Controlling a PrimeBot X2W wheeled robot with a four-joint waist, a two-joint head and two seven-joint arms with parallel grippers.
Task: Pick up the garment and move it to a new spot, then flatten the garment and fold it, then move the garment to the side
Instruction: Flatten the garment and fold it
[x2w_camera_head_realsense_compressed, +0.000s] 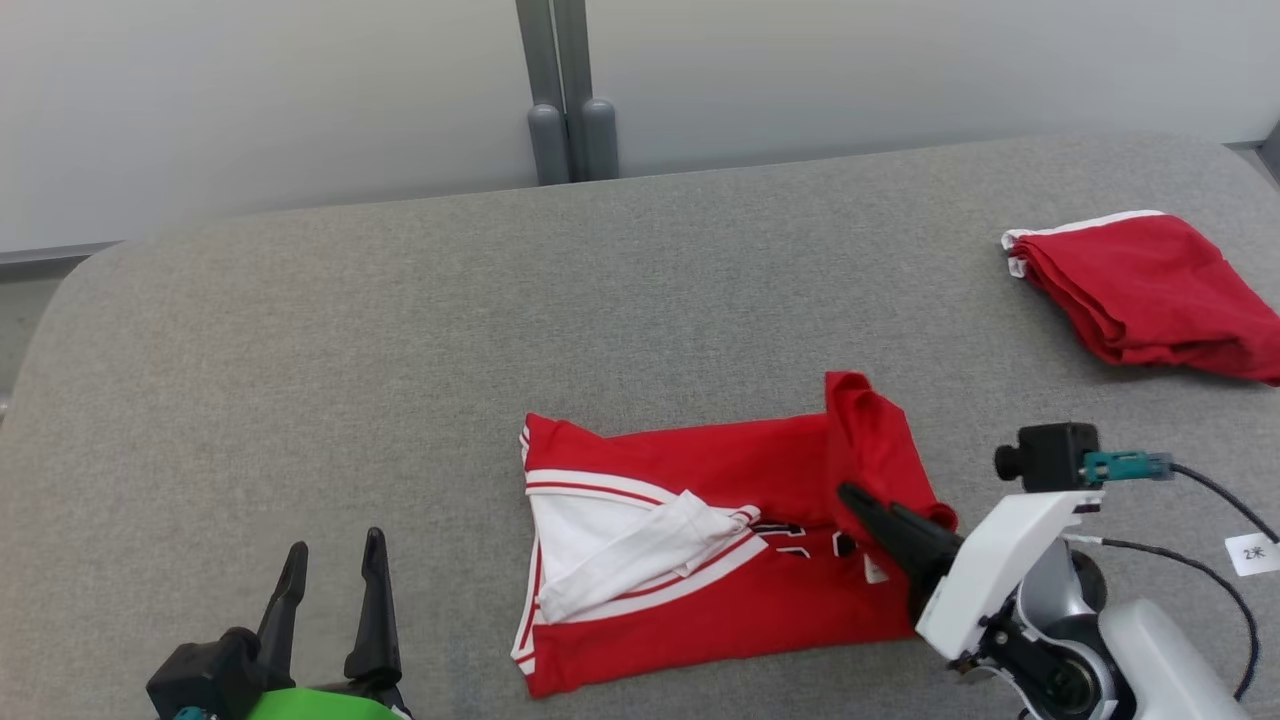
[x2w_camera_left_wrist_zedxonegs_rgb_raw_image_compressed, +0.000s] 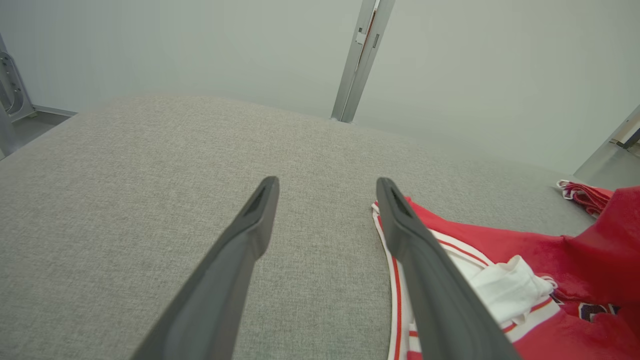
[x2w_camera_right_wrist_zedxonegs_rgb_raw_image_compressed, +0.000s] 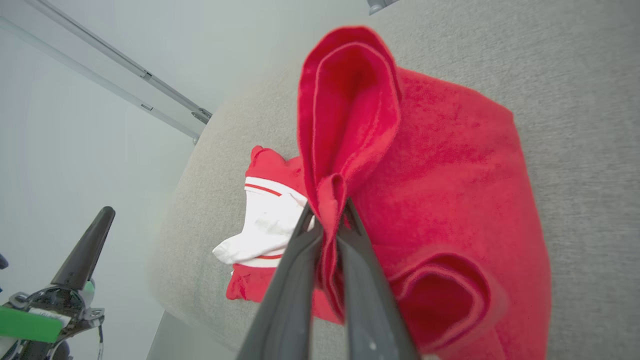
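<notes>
One garment (x2w_camera_head_realsense_compressed: 720, 470), pinched by right end effector (x2w_camera_right_wrist_zedxonegs_rgb_raw_image_compressed: 327, 210)

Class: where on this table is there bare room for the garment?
Bare: the left half of the table, left of the jersey and ahead of the left gripper; also the far strip by the wall. Crowded: the right, with the right gripper pinching the jersey and a folded red garment.

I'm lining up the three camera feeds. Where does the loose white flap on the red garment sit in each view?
Head view: the white flap lies lower centre, left of the right claw.
Left wrist view: lower right.
Right wrist view: centre-left, left of the fold that the claw pinches.
Shared landmark: the red garment under the flap, with its red-striped white band.
</notes>
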